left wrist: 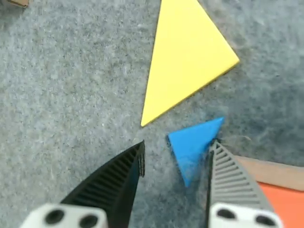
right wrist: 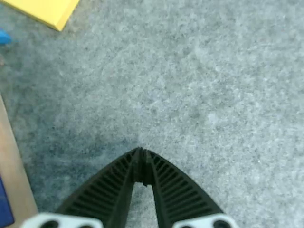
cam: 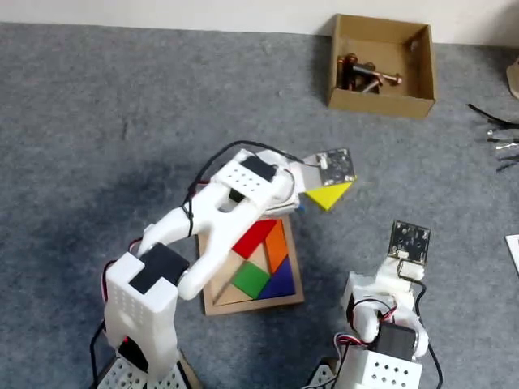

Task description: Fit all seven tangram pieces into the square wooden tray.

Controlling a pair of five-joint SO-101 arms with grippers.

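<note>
The square wooden tray [cam: 293,285] lies on the grey carpet holding red, orange, green and blue pieces. A large yellow triangle [cam: 328,195] [left wrist: 187,52] rests on the carpet just beyond the tray's far right corner. A small blue triangle [left wrist: 192,145] lies between it and the tray's edge [left wrist: 275,171]. My left gripper [left wrist: 176,148] hangs open over the small blue triangle, one finger touching its side. My right gripper [right wrist: 142,153] is shut with nothing in it, low over bare carpet to the right of the tray, with a yellow corner [right wrist: 45,12] beyond it.
A cardboard box [cam: 381,65] with metal parts stands at the back right. Black cables [cam: 495,130] lie at the right edge. The left arm's body [cam: 219,219] stretches over the tray's left half. Open carpet spreads at the left and back.
</note>
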